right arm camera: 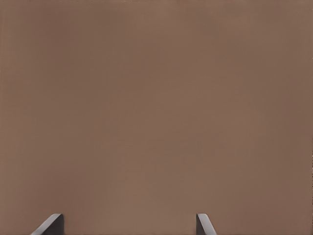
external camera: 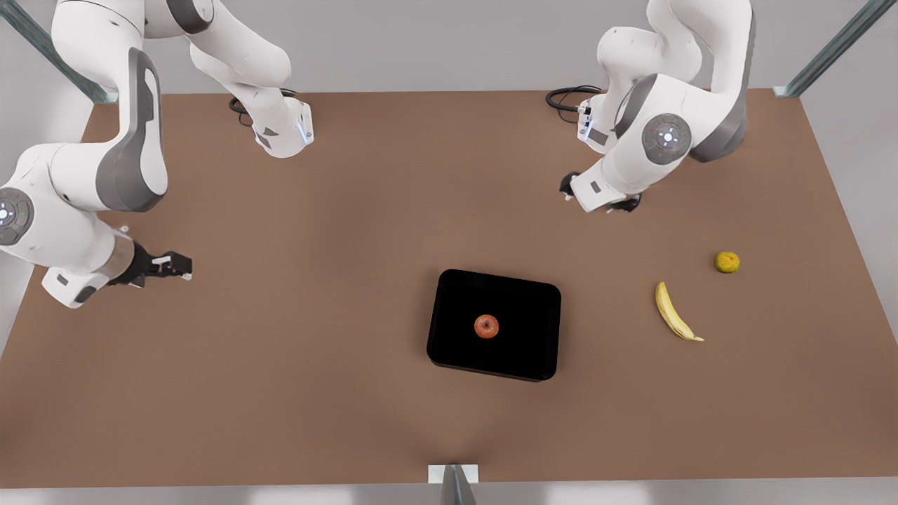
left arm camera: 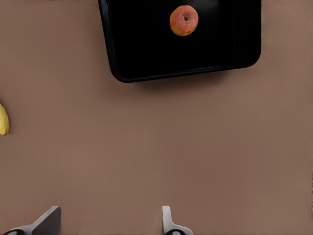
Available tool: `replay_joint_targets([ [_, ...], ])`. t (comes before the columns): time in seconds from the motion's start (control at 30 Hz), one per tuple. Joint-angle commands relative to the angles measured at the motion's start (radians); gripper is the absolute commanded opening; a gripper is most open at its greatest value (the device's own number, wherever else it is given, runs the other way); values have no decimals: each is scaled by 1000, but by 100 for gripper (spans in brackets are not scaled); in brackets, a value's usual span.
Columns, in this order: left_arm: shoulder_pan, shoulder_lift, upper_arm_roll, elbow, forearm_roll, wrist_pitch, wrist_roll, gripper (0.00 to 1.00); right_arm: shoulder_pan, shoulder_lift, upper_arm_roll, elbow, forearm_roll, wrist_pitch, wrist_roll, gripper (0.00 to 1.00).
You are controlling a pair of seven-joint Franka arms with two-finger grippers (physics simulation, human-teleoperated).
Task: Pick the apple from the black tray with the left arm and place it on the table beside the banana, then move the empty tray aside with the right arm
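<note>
I logged the black tray (external camera: 456, 294) as a uniform glossy black. The apple (external camera: 486, 326) at the tray's middle was red-orange, with yellower patches and a dark stem dimple. The table (external camera: 280, 393) around the tray was an even matte brown.

To the front view's right of the tray, the banana (external camera: 673, 314) was yellow with a brownish tip. Farther from the tray on that side, the round fruit (external camera: 727, 261) was a mottled yellow-orange.

The left arm (external camera: 631, 168) and right arm (external camera: 77, 203), either side of the tray, were white with grey joint panels. The left gripper (left arm camera: 108, 218) and right gripper (right arm camera: 128, 223) had grey fingers.
</note>
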Motion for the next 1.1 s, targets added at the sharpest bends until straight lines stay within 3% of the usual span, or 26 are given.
replay_joint_targets([
  [0.0,188,0,2,3,-9,99,-93,100,0,-1,1,0,-3,97,-157,100],
  [0.1,159,82,-17,104,-20,84,-143,100,0,-1,2,0,-3,97,-157,100],
  [0.27,-194,397,-50,530,-37,95,-338,100,0,7,2,0,-3,97,-160,100],
  [0.5,-309,622,-47,536,0,433,-387,100,0,7,2,2,-5,102,-160,100],
  [0.7,-306,642,118,536,-5,407,-441,100,2,7,2,13,-3,100,-157,100],
  [0.87,-275,759,118,540,-67,492,-432,100,72,65,2,43,-5,112,-156,100],
  [1.07,-280,805,116,550,-54,536,-404,100,72,71,2,56,-5,115,-154,100],
])
